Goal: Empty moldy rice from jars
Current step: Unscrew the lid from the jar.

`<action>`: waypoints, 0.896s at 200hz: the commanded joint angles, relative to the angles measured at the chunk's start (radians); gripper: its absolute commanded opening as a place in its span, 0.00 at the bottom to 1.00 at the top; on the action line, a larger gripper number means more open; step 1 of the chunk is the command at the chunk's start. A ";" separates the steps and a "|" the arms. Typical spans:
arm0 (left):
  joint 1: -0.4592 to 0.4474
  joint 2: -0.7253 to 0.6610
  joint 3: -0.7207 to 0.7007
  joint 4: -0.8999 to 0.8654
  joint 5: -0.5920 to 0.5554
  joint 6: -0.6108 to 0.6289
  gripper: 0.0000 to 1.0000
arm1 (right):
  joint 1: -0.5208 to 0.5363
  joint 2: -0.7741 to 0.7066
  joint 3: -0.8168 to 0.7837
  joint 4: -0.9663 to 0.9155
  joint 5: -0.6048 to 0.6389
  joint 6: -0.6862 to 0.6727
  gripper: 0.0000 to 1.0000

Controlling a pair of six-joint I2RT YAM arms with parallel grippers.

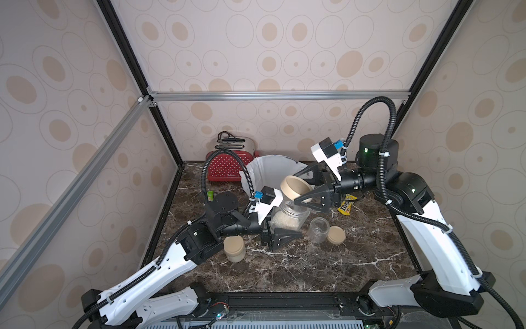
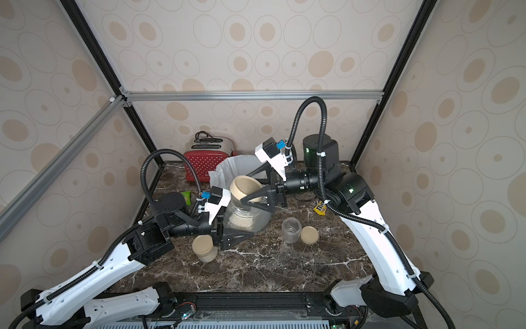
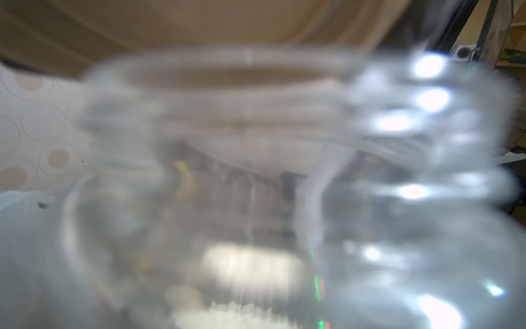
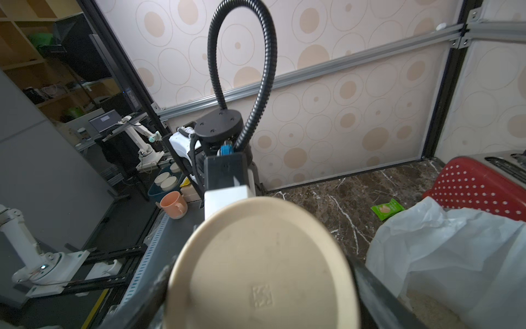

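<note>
My left gripper [image 1: 284, 225] is shut on an open glass jar [image 1: 289, 216] about half full of off-white rice [image 1: 284, 222], held high above the table in front of the bin. In the left wrist view the jar [image 3: 256, 142] fills the blurred frame, with rice [image 3: 233, 316] at its bottom. My right gripper [image 1: 297, 188] is shut on that jar's beige lid [image 1: 296, 186], tilted just above the jar mouth. The lid [image 4: 262, 265] sits between the dark fingers [image 4: 378, 290]. An empty jar [image 1: 318, 229] stands beside its loose lid [image 1: 336, 235]. A lidded jar [image 1: 234, 249] stands by my left arm.
The bin with white liner [image 1: 270, 171] stands behind the held jar, next to a red toaster [image 1: 227, 165]. A yellow candy packet [image 1: 345, 206] lies under my right wrist. A green packet [image 1: 210, 195] lies left of the bin. Pale grains show inside the liner [image 4: 455, 250].
</note>
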 commanded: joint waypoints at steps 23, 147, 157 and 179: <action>-0.004 -0.033 0.002 0.010 -0.023 0.025 0.35 | -0.028 -0.034 -0.025 0.087 0.032 0.014 0.46; -0.004 -0.096 0.055 -0.059 -0.118 0.116 0.36 | -0.050 -0.085 -0.118 0.042 0.140 0.004 0.44; -0.004 -0.100 0.065 -0.074 -0.126 0.127 0.35 | -0.050 -0.098 -0.146 0.034 0.171 0.003 0.44; -0.003 -0.111 0.083 -0.105 -0.140 0.149 0.36 | -0.049 -0.144 -0.234 0.017 0.250 0.006 0.44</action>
